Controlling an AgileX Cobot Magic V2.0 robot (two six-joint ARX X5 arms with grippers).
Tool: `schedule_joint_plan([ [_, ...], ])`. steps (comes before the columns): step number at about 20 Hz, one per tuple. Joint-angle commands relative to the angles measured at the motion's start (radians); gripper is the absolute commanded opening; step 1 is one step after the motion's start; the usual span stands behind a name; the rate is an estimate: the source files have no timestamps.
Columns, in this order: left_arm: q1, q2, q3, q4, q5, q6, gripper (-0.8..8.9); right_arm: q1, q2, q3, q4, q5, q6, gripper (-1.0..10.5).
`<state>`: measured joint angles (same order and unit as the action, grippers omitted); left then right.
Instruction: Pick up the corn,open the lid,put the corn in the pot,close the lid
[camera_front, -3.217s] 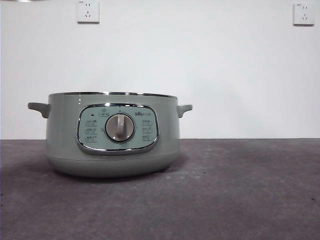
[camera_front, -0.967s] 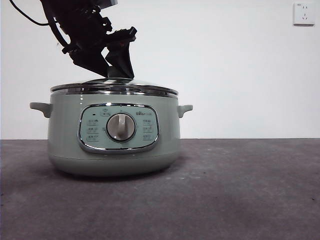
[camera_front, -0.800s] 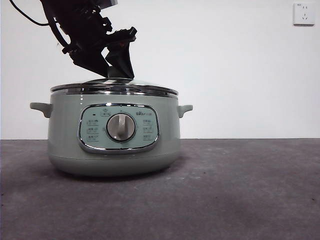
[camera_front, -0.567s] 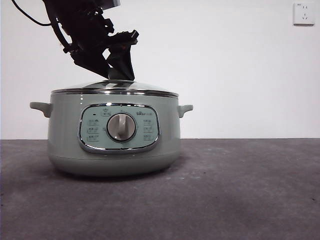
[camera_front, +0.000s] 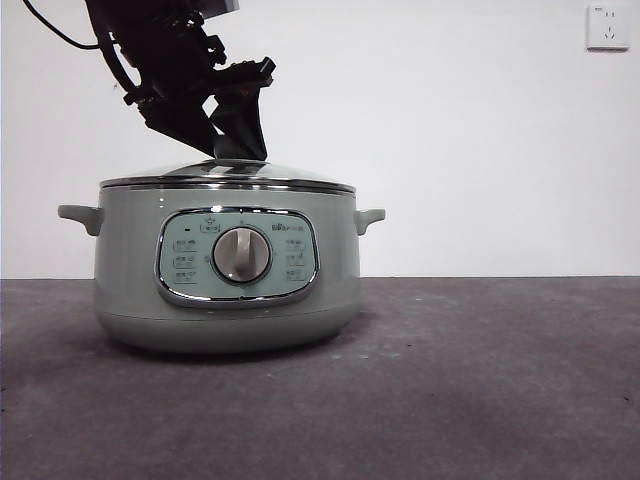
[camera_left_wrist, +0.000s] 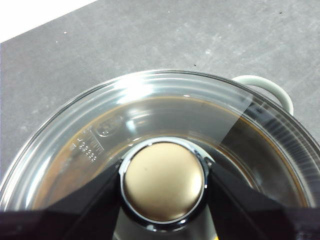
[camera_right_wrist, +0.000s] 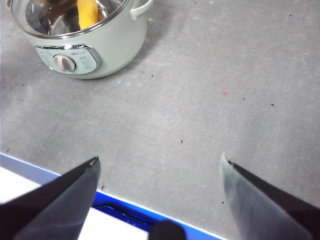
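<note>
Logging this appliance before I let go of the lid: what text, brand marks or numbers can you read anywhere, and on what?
Control panel on the pot: a small brand mark above the dial, blurred, not readable.
Control panel button labels: too small to read.
Lid glass: a stamped mark and characters, too blurred to read.
Wall socket: no readable text.

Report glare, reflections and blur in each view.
Left wrist view: a bright glare patch on the glass lid, knob sharp, the left gripper jaws dark and soft-edged. Right wrist view: the right gripper jaws blurred, the pot crisp. Front view: even light, soft shadow under the pot.
</note>
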<state>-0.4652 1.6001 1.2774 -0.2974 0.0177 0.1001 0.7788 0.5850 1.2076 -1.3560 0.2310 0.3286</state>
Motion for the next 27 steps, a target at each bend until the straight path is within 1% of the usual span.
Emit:
schedule_joint_plan([
  [1, -0.003, -0.019, -0.004, -0.027, 0.017, 0.023, 4.09, 0.001, -0.001, -0.009, -0.026, 0.001, 0.002, 4.1],
  [5, -0.003, -0.087, 0.005, -0.041, 0.019, 0.023, 4.09, 0.001, -0.001, -0.009, -0.026, 0.001, 0.001, 4.1],
  [7, -0.003, -0.137, 0.009, -0.08, 0.034, 0.023, 4.09, 0.001, -0.001, -0.009, -0.026, 0.0, 0.001, 4.1],
  [9, -0.003, -0.204, 0.009, -0.159, 0.069, 0.011, 4.09, 0.001, -0.001, -0.009, -0.026, -0.024, -0.003, 4.1],
  [10, -0.003, -0.242, 0.009, -0.21, 0.096, 0.004, 4.09, 0.001, -0.001, -0.009, -0.026, -0.042, -0.018, 4.1],
  [13, -0.003, -0.366, 0.009, -0.387, 0.209, -0.041, 4.09, 0.001, -0.001, -0.009, -0.026, -0.122, -0.062, 4.1],
  [15, -0.003, -0.447, 0.009, -0.484, 0.293, -0.063, 4.09, 0.001, -0.001, -0.009, -0.026, -0.151, -0.084, 4.1],
  [17, -0.003, -0.521, 0.009, -0.551, 0.35, -0.074, 4.09, 0.001, -0.001, -0.009, -0.026, -0.167, -0.1, 4.1],
  [22, -0.003, -0.647, 0.009, -0.649, 0.432, -0.116, 4.09, 0.001, -0.001, -0.009, -0.026, -0.248, -0.155, 4.1],
  [27, -0.003, -0.673, 0.009, -0.698, 0.439, -0.12, 4.09, 0.001, -0.001, -0.009, -0.026, -0.25, -0.156, 4.1],
])
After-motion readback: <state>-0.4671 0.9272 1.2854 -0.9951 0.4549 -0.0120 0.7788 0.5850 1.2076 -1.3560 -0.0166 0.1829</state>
